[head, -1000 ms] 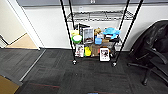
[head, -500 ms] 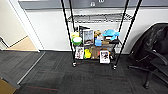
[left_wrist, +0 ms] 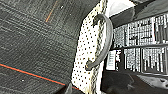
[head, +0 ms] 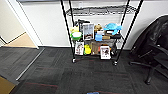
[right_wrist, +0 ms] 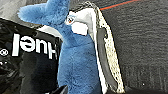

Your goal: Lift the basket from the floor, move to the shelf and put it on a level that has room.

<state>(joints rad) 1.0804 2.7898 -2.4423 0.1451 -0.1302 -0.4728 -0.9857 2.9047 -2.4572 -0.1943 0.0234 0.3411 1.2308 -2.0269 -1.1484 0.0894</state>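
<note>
From my remote seat I judge that the lifting is done: in both wrist views the basket (left_wrist: pixel 86 50) hangs close beside each pincer, above the floor (left_wrist: pixel 30 45), with its grey handle (left_wrist: pixel 105 42) and pale rim near the camera. I cannot tell how far either pincer is open, or which one really carries it, because the fingers are not clear to me. Inside the basket, near the right pincer, I see a blue plush toy (right_wrist: pixel 72 57) and a black glossy package (right_wrist: pixel 27 62). The shelf (head: pixel 96 32) stands ahead of me in the head view, well apart, and its wire level (head: pixel 100 10) above the crowded tiers looks free. What is left is to come closer and place the basket there.
</note>
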